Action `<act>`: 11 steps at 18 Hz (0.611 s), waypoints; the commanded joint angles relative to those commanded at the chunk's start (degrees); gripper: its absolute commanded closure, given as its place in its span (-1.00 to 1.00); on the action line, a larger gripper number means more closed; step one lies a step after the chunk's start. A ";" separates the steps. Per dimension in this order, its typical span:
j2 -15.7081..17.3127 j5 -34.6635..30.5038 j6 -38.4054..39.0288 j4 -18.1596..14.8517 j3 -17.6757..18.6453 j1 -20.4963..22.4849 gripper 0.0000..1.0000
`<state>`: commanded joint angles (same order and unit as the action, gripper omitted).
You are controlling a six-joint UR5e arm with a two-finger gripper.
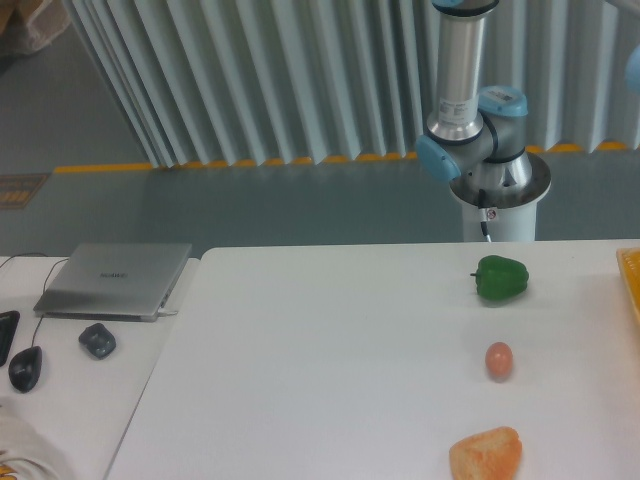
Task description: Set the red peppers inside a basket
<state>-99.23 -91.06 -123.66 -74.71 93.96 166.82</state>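
Progress could not be confirmed: red pepper and gripper both lay out of frame, gripper state untellable, only a basket [630,270] sliver at right edge, contents hidden.

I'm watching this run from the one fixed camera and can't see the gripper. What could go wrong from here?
1. The gripper and red pepper are out of frame, so a slip or a missed drop could not be seen.
2. Only a sliver of the basket shows at the table's right edge; a pepper released slightly off might land outside it.
3. The green pepper lies nearest the basket; a low return sweep of the arm could knock it.
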 joint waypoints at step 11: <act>0.09 0.70 5.44 0.09 -1.49 -0.79 -1.00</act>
<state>-99.14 -90.35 -118.23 -74.62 92.46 166.03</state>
